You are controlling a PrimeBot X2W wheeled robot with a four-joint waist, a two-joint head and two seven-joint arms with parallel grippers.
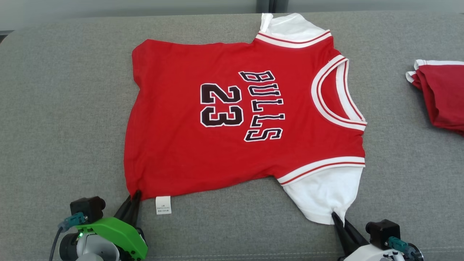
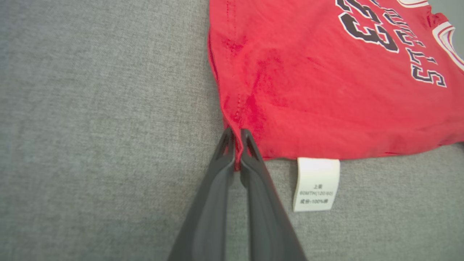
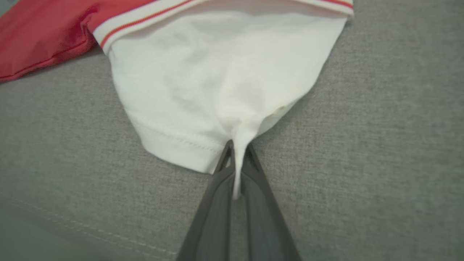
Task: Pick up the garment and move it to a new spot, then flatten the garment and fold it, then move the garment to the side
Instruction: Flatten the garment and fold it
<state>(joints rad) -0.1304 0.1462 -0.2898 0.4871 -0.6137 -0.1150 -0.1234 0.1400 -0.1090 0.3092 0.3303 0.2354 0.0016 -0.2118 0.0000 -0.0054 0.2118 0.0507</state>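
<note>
At the lower left of the head view, the left gripper [image 1: 136, 194] has its jaws clamped on the near hem corner of the garment [image 1: 181, 152], just beside a white care label [image 1: 163, 204] lying on the grey fabric bench [image 1: 54, 108]. The garment lies spread flat across the middle of the bench, lettering up and neck opening toward the right. At the lower right, the right gripper [image 1: 334, 216] has its jaws pinched together on the edge of the near white sleeve [image 1: 326, 192], and a smaller bunched red piece [image 1: 442, 98] lies well apart at the far right.
</note>
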